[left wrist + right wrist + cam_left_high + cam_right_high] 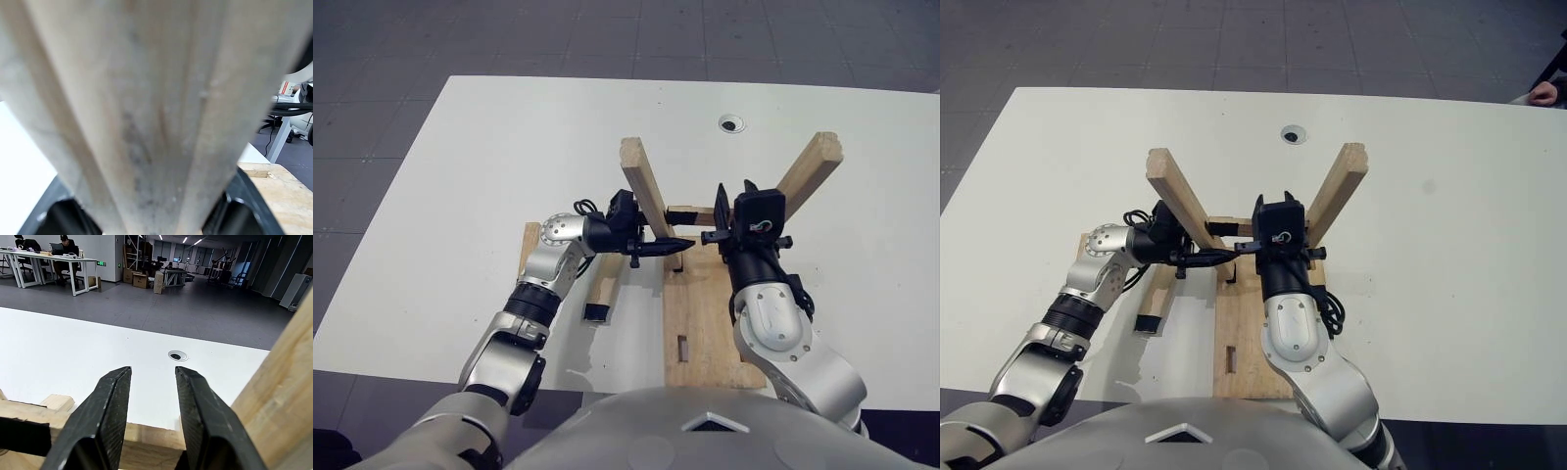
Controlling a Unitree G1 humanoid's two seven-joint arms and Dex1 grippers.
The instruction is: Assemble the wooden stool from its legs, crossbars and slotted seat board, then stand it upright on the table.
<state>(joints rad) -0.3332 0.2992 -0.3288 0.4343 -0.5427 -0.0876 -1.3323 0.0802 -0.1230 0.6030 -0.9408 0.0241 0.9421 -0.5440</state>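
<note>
The slotted seat board (pixel 705 328) lies flat near the table's front edge. Two wooden legs rise from its far end and splay outward: the left leg (pixel 644 186) and the right leg (pixel 811 168). A short crossbar (pixel 690 212) joins them low down. My left gripper (pixel 668 245) is shut on the left leg (pixel 146 112) near its base, fingers pointing right. My right gripper (pixel 152 377) stands open just above the crossbar (pixel 146 440), between the two legs, with the right leg (pixel 283 396) beside it. Nothing is between its fingers (pixel 105 421).
A loose leg (pixel 605 284) with a dark end lies on the table left of the board, under my left forearm. Another wooden piece (pixel 530 245) lies farther left. A round cable hole (pixel 731 123) sits at the back. Bare white table (pixel 460 176) spreads left and behind.
</note>
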